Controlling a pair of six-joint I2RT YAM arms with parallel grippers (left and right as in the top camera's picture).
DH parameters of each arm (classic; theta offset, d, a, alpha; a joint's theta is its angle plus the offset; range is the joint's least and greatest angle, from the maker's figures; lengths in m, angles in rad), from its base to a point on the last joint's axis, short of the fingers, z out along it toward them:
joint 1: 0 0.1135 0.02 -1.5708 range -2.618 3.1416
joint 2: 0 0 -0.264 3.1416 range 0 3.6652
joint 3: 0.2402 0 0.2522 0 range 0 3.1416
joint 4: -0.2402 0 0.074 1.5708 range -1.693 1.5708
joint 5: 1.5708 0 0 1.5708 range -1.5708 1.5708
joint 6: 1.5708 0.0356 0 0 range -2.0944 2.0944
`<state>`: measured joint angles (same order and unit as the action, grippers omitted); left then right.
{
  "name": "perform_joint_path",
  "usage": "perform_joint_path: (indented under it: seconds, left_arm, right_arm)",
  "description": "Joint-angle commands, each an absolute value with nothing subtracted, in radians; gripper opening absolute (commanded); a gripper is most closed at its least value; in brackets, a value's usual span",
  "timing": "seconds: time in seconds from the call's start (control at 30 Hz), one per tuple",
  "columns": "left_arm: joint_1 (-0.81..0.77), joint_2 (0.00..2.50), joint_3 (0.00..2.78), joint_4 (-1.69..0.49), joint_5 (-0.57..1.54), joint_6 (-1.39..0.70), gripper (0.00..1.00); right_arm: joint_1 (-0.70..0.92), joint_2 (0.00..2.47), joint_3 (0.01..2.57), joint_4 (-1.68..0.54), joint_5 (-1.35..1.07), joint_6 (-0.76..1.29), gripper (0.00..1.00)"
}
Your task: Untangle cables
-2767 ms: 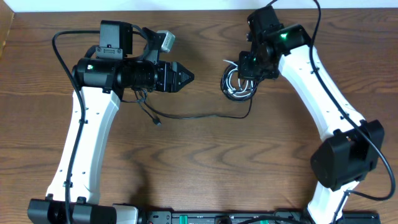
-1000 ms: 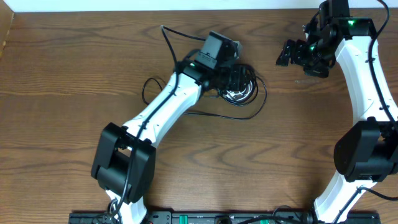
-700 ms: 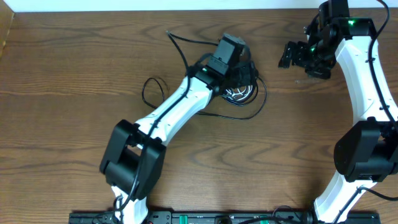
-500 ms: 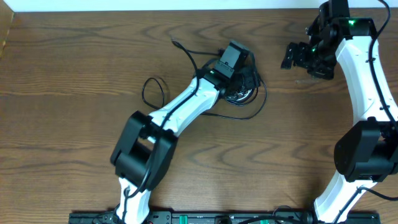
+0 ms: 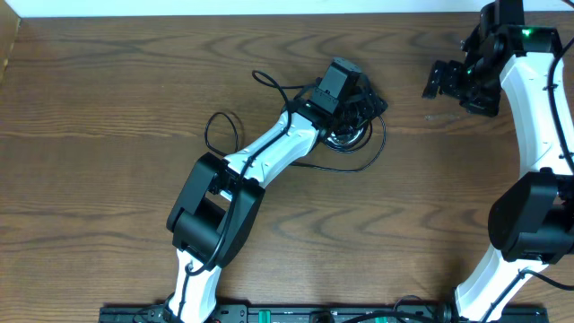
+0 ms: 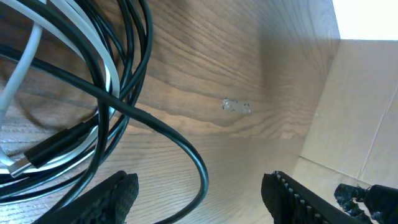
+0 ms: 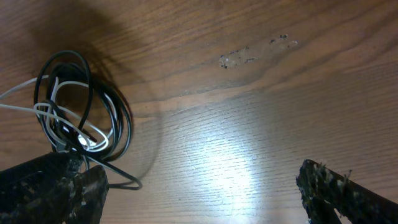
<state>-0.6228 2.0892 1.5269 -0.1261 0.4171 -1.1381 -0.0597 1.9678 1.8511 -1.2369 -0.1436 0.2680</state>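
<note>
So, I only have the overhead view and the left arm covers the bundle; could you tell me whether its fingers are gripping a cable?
Observer: No. In the left wrist view the left gripper is open; one black cable loops between its fingers, unclamped.
Operator: Thank you. Can you see any plug ends?
Observer: Yes, a black plug with a silver tip.
Operator: And the other arm?
Observer: The right gripper is open, nothing between its fingers.

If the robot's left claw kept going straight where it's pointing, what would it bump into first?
Most likely the black cable loop curving between the open fingers of the left gripper, then the wooden table right under it. Depth is hard to judge from the wrist view.
</note>
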Motion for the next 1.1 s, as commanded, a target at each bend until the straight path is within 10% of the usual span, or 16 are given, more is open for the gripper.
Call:
perform_joint_path:
  seconds: [0.0, 0.7, 1.07]
  left_arm:
    - [-0.622, 2.099, 1.540, -0.125, 0.427, -1.166, 0.70]
    - [-0.640, 2.217, 1.540, 0.023, 0.419, -1.191, 0.64]
    - [-0.630, 2.211, 1.541, 0.148, 0.540, -1.094, 0.07]
  right_arm:
    - [-0.060, 1.947, 1.869, -1.238, -0.136, 0.253, 0.95]
    - [-0.060, 1.947, 1.869, -1.242, -0.136, 0.253, 0.94]
    - [-0.058, 1.947, 1.868, -1.242, -0.137, 0.253, 0.93]
